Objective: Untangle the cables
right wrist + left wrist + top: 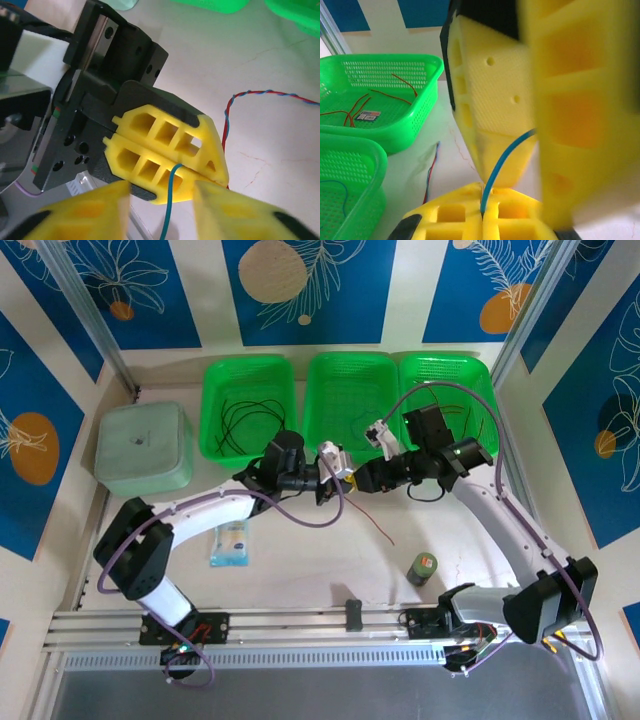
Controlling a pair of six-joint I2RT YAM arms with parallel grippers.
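Left tool (483, 200): clamped shut on the blue cable (507, 155).
Right tool (162, 202): fingers apart, straddling that cable.
Cable axis: curving from the left tips into the right gap, above the worktop (280, 45).
Likely next: right closes there.

Bright, even light casts only soft shadows, while the nearest yellow fingers (580, 100) blur out of focus.
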